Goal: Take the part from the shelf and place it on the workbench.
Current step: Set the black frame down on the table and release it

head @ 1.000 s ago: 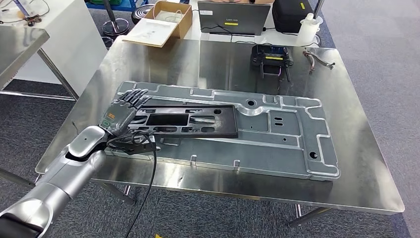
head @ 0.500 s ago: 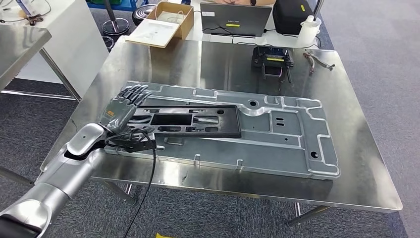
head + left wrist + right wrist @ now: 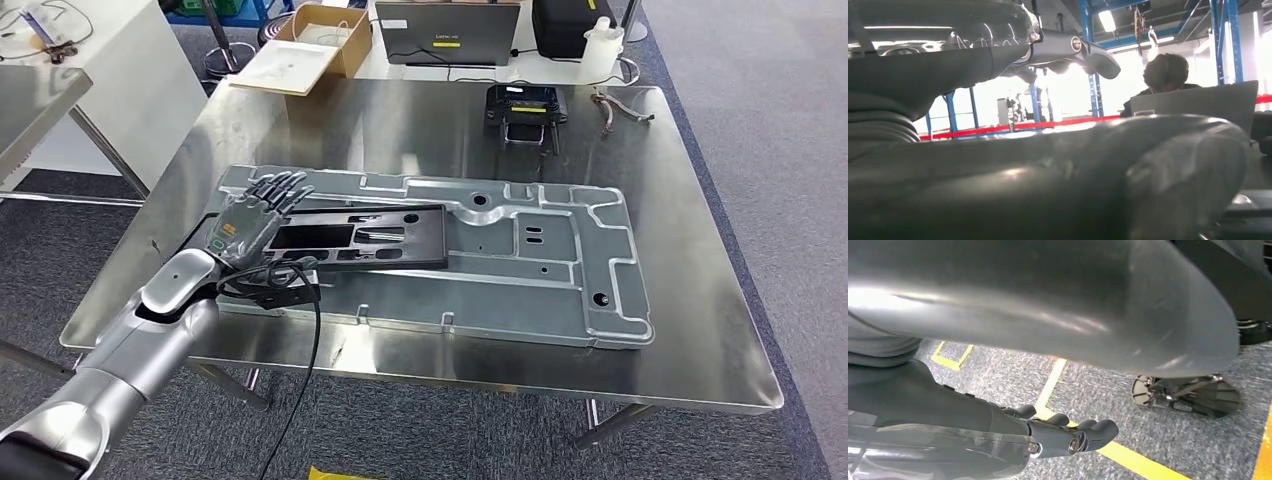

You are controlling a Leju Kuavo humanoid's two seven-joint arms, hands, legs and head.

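black part [image 3: 365, 236] lies flat on the grey panel [image 3: 560, 270] on the workbench [image 3: 420, 120].
its long axis runs 9 to 3 o'clock; the left hand [image 3: 250, 218] rests fingers spread over its 9 o'clock end, gripping nothing. right hand [image 3: 1068, 436] hangs released over the floor.

My arm [image 3: 140, 340] was silver, my left robot hand [image 3: 250, 215] dark grey with an orange-and-green label, a black cable [image 3: 300, 370] trailing from the wrist.
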